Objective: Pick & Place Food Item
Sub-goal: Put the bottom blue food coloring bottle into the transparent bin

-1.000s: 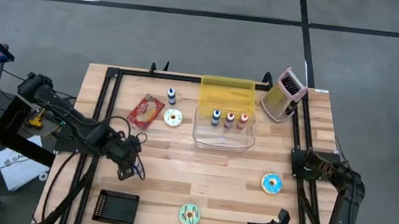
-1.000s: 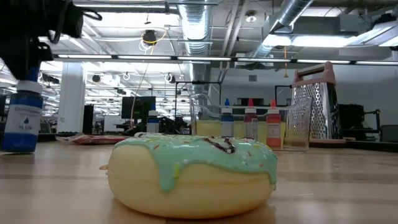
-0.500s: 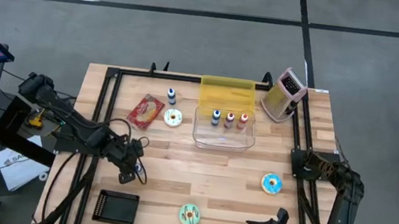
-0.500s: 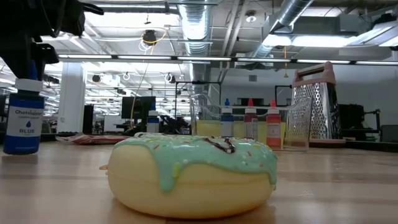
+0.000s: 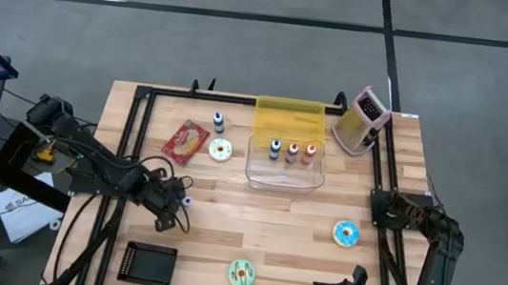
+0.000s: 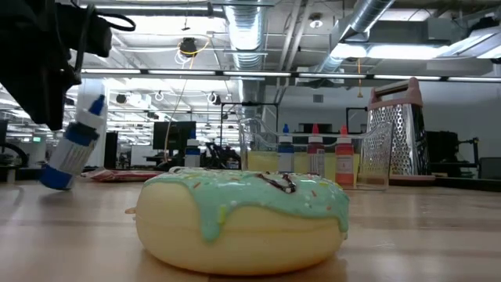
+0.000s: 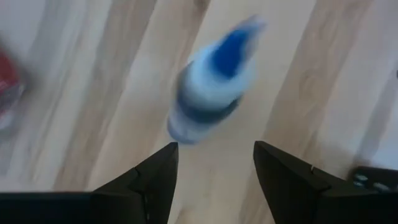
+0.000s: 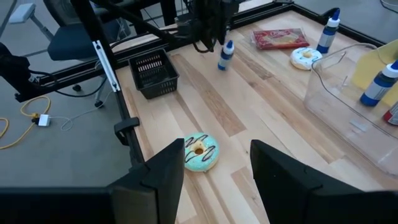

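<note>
A small blue-capped bottle leans steeply over on the wood table, its base edge down and its cap up against the dark body of my left arm. In the left wrist view the bottle is a blur just beyond my open left gripper. The right wrist view shows the bottle tilted below that arm. My left gripper hangs over the table's left middle. My right gripper stands open and high at the near right corner. A mint-iced doughnut lies near the front edge.
A black basket sits at the near left. A clear bin holds three bottles, with a yellow lid behind it and a grater at far right. A red packet, a white doughnut, another bottle and a blue doughnut also lie about.
My left gripper has sunk a little and rolled slightly. The blue bottle below it came down upright onto the table and has now tipped over to a steep lean, its base shifting a little and its cap swinging aside.
</note>
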